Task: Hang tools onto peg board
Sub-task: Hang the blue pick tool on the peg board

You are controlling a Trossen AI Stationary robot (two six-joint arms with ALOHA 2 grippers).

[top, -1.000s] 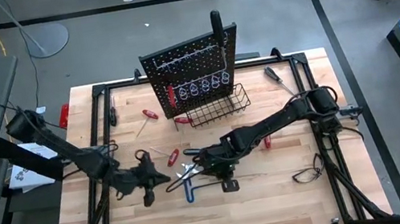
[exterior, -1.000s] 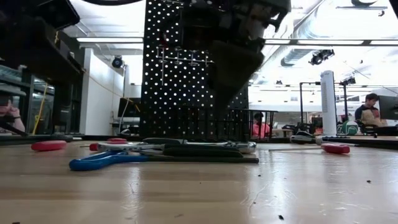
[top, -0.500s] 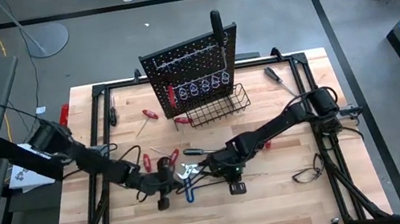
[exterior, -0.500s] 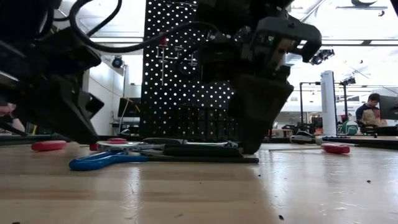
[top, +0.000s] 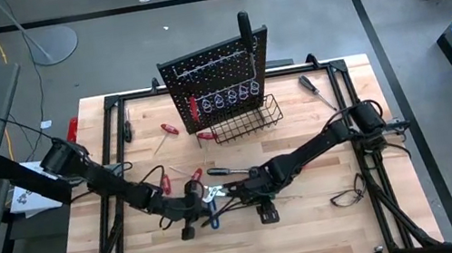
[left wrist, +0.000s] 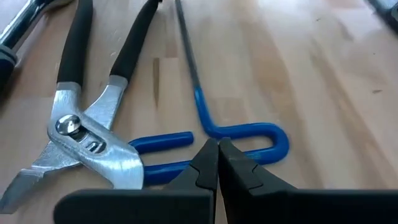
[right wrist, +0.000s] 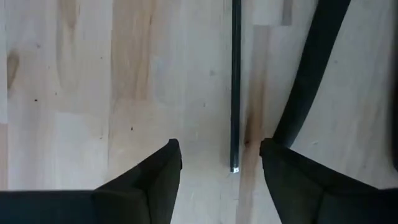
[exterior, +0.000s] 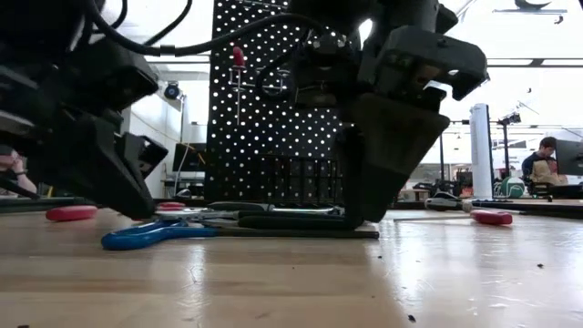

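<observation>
A blue-handled T hex key point(left wrist: 239, 132) lies flat on the table beside silver pliers point(left wrist: 87, 146) with black handles. My left gripper point(left wrist: 217, 152) is shut, its tips right over the key's blue loop. My right gripper point(right wrist: 221, 167) is open and points down; its fingers stand on either side of the free end of the key's thin dark shaft point(right wrist: 236, 93) without touching it. In the high view both grippers point(top: 201, 206) point(top: 261, 196) meet at mid-table. The black peg board point(top: 218, 77) stands upright at the far side with a red-handled tool hanging on it. My left gripper's shut fingertips point(left wrist: 208, 163) come slanting down from the table's left onto the blue looped handle point(left wrist: 249, 130) of the hex key. The tips hide the spot, and I cannot tell whether they touch it. The key lies flat on the wood.
Red-handled screwdrivers point(top: 169, 128) point(top: 195, 176) lie between the board and the grippers. A black wire basket point(top: 253, 120) sticks out at the board's foot. A black pliers handle point(right wrist: 311, 74) lies close beside my right finger. A pair of black-framed glasses point(top: 348, 193) lies at the right.
My left gripper has gone toward the table's right edge, up to the pliers and the blue hex key, and come down low. My right gripper has gone a little toward the near edge and down to the table over the key's shaft. The tools have stayed where they were.
</observation>
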